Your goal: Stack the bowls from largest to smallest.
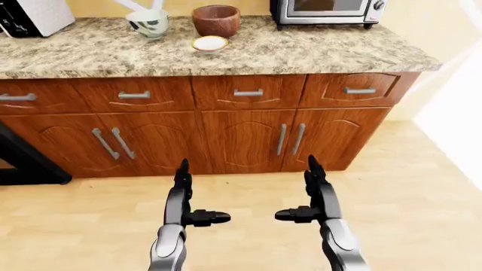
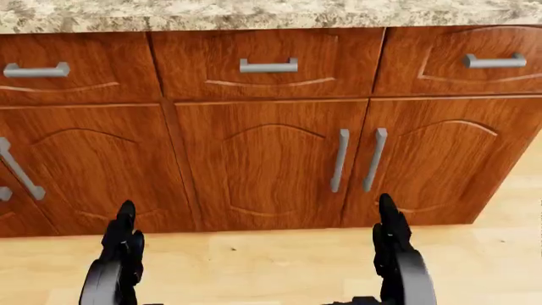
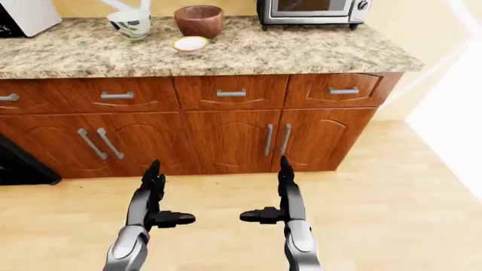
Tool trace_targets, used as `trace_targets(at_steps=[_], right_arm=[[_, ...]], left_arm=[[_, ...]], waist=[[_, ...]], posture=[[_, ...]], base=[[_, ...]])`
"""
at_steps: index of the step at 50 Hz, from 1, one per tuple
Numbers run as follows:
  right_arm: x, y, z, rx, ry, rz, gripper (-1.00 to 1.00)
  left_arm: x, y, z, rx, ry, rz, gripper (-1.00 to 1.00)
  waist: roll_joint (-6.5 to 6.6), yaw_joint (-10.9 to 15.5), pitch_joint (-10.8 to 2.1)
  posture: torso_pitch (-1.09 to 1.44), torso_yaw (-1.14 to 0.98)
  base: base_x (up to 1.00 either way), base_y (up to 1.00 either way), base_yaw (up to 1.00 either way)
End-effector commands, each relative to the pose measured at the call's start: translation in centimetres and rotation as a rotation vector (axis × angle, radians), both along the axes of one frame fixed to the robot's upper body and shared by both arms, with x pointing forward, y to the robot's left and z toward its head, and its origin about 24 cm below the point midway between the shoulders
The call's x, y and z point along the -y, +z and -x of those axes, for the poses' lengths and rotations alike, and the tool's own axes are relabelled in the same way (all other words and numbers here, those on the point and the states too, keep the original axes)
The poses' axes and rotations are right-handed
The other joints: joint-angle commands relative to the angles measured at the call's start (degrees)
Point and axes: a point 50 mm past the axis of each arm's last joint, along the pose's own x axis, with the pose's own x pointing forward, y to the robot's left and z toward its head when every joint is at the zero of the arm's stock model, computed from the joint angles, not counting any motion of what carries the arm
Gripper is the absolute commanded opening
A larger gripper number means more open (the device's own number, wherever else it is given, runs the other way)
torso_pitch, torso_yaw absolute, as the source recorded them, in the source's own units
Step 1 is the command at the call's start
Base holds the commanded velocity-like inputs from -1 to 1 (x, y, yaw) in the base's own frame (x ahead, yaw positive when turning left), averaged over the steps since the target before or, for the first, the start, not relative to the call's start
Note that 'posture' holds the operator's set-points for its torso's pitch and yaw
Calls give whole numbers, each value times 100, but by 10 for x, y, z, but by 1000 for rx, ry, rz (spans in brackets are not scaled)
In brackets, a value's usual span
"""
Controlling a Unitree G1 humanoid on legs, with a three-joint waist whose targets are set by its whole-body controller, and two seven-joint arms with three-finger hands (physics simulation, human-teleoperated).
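A granite counter (image 1: pixel 316 53) runs over wooden cabinets (image 1: pixel 248 138), with a toaster oven (image 1: pixel 328 10) at its top right. On it sit a brown bowl (image 1: pixel 216 20), a patterned white cup (image 1: pixel 149 23) to its left and a small white bowl (image 1: pixel 209 43) just below. Well short of them, over the floor, the left hand (image 1: pixel 185 197) and right hand (image 1: pixel 316 195) hang with fingers spread, holding nothing.

The left hand (image 1: pixel 183 210) and right hand (image 1: pixel 315 206) hang side by side over the floor (image 1: pixel 407 192), fingers (image 1: pixel 183 169) spread and holding nothing. Above them in the left-eye view stand the cabinets (image 1: pixel 248 135), carrying the surface (image 1: pixel 301 53). On it, well above the fingers, the small bowl (image 1: pixel 209 43) lies just below the large bowl (image 1: pixel 216 20); a cup (image 1: pixel 150 23) stands left of them, an oven (image 1: pixel 328 11) to the right.
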Motion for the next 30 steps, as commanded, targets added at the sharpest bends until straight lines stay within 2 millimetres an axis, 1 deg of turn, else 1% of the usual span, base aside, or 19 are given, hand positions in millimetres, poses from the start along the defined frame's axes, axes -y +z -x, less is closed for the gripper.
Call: trace_targets(at_steps=[1,2,3,4,5,7,8,9,10,14,17,20,23,25,26,27,28,29,30], right_arm=[[0,27,-10,163,5,20,100],[1,28,-10,163,3,18,100],[1,30,-10,164,4,18,100],[1,35,-8,165,4,15,100],[1,37,-7,167,5,14,100],[1,38,-6,170,3,13,100],[1,38,-6,170,3,15,100],[1,37,-6,172,2,14,100],[2,42,-8,176,1,14,100],[3,64,-10,198,0,20,100],[2,86,-11,226,4,28,100],[2,102,-11,247,6,32,100],[2,120,-11,281,10,6,100],[-3,124,-12,254,60,28,100],[-4,129,-12,277,37,50,100],[-4,130,-14,274,40,45,100],[-5,134,-14,278,41,43,100],[-7,139,-12,282,48,37,100],[-6,142,-14,286,46,38,100]], left_arm=[[6,36,-7,197,-32,-29,100],[6,39,-7,201,-31,-21,100],[5,41,-8,203,-28,-18,100],[5,41,-7,202,-28,-17,100],[4,41,-6,202,-27,-16,100],[4,40,-7,199,-25,-8,100],[4,38,-8,200,-26,-8,100],[4,38,-8,198,-27,-8,100],[4,42,-10,201,-29,-4,100],[5,69,-14,223,-34,5,100],[5,104,-13,260,-38,7,100],[4,133,-10,293,-42,3,100],[1,155,-9,313,-39,-5,100],[-2,167,-11,326,-46,-10,100],[-3,171,-11,329,-50,-11,100],[-4,174,-12,331,-49,-14,100],[-5,180,-13,335,-49,-13,100],[-7,186,-14,343,-48,-14,100],[-7,191,-14,348,-49,-16,100]], waist=[[-45,-12,-5],[-39,13,-200],[-2,38,-353],[-6,36,-303],[-49,39,-107],[-55,55,-389],[-50,58,-419],[-46,56,-413],[-42,55,-418],[-33,51,-467],[-35,54,-489],[-31,49,-510],[-20,45,-531],[-13,49,-539],[31,42,-623],[0,43,-557],[27,28,-520],[-15,-2,-496],[-129,-20,-487]], posture=[[0,0],[0,0],[0,0],[0,0],[0,0],[0,0],[0,0],[0,0],[0,0],[0,0],[0,0],[0,0],[0,0],[0,0],[0,0],[0,0],[0,0],[0,0],[0,0]], base=[[0,0,0],[0,0,0],[0,0,0],[0,0,0],[0,0,0],[0,0,0],[0,0,0],[0,0,0],[0,0,0],[0,0,0],[0,0,0],[0,0,0],[0,0,0],[0,0,0],[0,15,0],[0,14,0],[0,27,0],[5,45,0],[28,52,0]])
